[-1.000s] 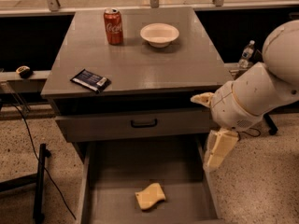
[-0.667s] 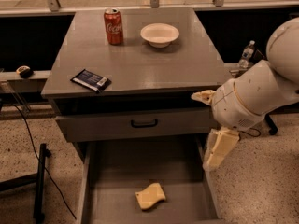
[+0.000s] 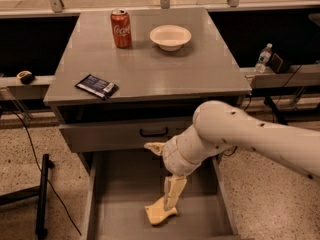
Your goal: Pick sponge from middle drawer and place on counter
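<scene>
The pale yellow sponge (image 3: 158,215) lies flat on the floor of the open middle drawer (image 3: 117,211), near its middle front. My gripper (image 3: 162,179) is down inside the drawer, open, right above the sponge. One cream finger (image 3: 174,190) points down and its tip reaches the sponge's upper edge; the other finger (image 3: 154,147) sticks out to the left, higher up. The white arm comes in from the right, across the drawer's right wall. The grey counter (image 3: 160,66) is above, behind the arm.
On the counter stand a red cola can (image 3: 121,28) and a white bowl (image 3: 170,36) at the back, and a dark packet (image 3: 96,86) lies at the front left. The shut upper drawer front with a black handle (image 3: 154,132) is just above the gripper. A water bottle (image 3: 263,57) stands at the right.
The arm has swung left from the drawer's right side and gone down, bringing the gripper from beside the drawer wall to right over the sponge. The sponge has not moved.
</scene>
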Tool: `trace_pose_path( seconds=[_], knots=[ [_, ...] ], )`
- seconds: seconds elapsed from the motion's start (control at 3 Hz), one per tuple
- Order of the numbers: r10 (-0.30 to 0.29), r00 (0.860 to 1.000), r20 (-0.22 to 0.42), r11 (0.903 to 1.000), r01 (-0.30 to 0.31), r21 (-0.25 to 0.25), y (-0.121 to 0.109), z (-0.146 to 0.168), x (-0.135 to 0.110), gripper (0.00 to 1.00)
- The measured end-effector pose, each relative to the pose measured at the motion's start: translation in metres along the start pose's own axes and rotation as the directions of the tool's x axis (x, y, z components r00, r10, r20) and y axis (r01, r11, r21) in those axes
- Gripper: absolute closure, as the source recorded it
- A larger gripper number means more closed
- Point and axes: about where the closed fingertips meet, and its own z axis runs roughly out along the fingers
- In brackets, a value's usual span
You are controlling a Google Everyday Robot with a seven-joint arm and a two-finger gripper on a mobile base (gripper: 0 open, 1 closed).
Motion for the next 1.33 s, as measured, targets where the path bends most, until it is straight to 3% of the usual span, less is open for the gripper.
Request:
trace_pose_path(
  seconds=[0.33, 0.67, 1.0, 1.33],
  knots=[
    [0.002, 1.000, 0.005, 0.9991, -0.003, 0.043, -0.013, 0.007, 0.003, 0.00],
    [-0.078, 0.996, 0.045, 0.9962, 0.076, 0.043, -0.022, 0.031, -0.003, 0.00],
    [-0.228, 0.969, 0.101, 0.9729, 0.222, 0.066, -0.022, 0.113, 0.010, 0.00],
    [-0.229, 0.968, 0.100, 0.9727, 0.223, 0.065, -0.022, 0.112, 0.010, 0.00]
  ],
)
